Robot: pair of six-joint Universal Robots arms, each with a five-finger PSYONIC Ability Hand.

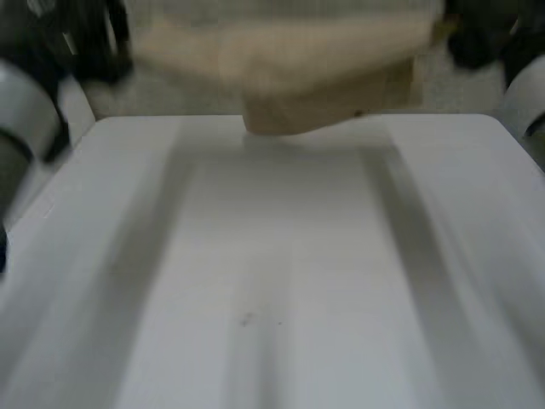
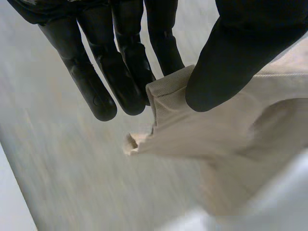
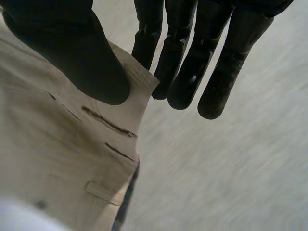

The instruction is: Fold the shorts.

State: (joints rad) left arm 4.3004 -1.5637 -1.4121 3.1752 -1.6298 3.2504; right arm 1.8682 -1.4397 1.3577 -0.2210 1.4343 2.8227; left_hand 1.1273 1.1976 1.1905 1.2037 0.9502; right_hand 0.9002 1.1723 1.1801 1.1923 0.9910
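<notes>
Beige shorts (image 1: pixel 289 68) hang in the air over the white surface's (image 1: pixel 281 281) far edge, left hand (image 2: pixel 236 53) and right hand (image 3: pixel 72 48) each pinching an opposite corner thumb-to-fingers, probably to spread them flat for folding.

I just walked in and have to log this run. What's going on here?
The robot is holding a pair of beige shorts up over the far end of the white table. Its left hand pinches one corner of the cloth between thumb and fingers, and its right hand pinches another corner the same way. The shorts hang stretched between them.
</notes>
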